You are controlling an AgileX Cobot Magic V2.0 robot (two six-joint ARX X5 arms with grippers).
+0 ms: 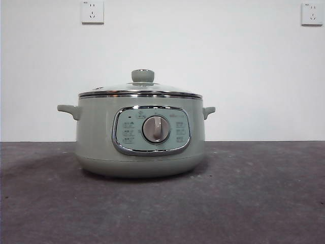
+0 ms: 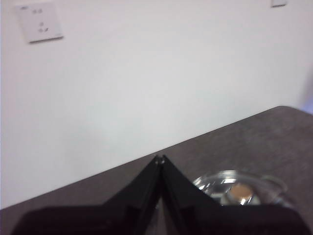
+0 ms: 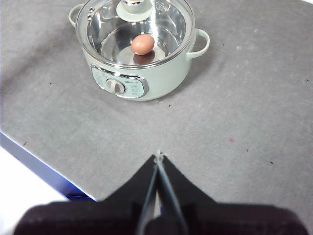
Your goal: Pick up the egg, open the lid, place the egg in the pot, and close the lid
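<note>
Now, pot: the wide sage-green electric pot (image 1: 140, 133) stands on the dark grey counter (image 1: 264, 198), its silver dial (image 1: 156, 129) in a chrome-framed panel.
Lid: the round clear glass lid (image 3: 136, 30) with chrome rim and sage-green knob (image 1: 142, 75) sits closed on the pot.
Egg: the small reddish-brown egg (image 3: 143, 44) lies on the pot's floor, seen through the glass in the right wrist view; the front view hides it behind the pot wall.
Left hand (image 2: 160, 159): black jaws pressed together, empty, raised near the white wall; a blurred brown spot (image 2: 239, 192) under glass is probably the egg.
Right hand (image 3: 158, 156): jaws together, empty, above bare counter, well apart from the pot.
Wall: white sockets (image 1: 92, 11) show in the front view.
</note>
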